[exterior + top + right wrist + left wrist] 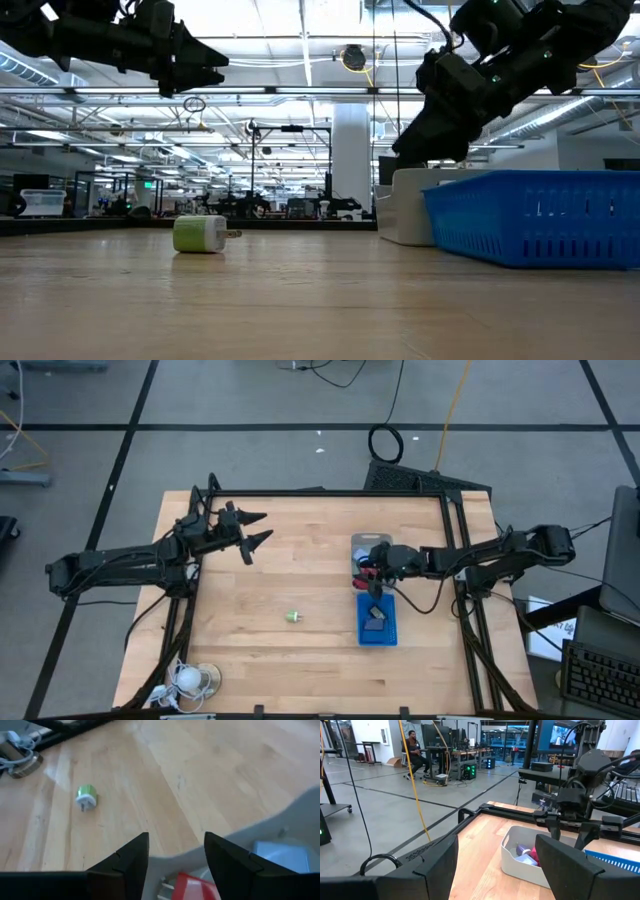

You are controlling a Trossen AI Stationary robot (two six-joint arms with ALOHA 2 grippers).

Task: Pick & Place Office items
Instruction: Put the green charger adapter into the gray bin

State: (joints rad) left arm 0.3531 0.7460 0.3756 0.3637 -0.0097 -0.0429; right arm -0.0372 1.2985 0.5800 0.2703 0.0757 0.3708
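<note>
A small green-and-white item (293, 616) lies on its side on the bare wood at mid-table, also in the right wrist view (86, 796) and the low view (200, 233). A grey tray (372, 541) holds red (192, 885) and light-blue (280, 854) items. Next to it on the near side, a blue tray (390, 632) holds a dark piece (375, 622). My right gripper (176, 840) hangs open above where the two trays meet (372, 582), nothing between its fingers. My left gripper (258, 530) waits open, raised over the table's far left.
A white round coiled-cord thing (190, 678) lies at the near left corner. A black frame (330, 493) runs along the table's edges. Open wood lies between the green item and the trays. People and desks show in the room beyond the table.
</note>
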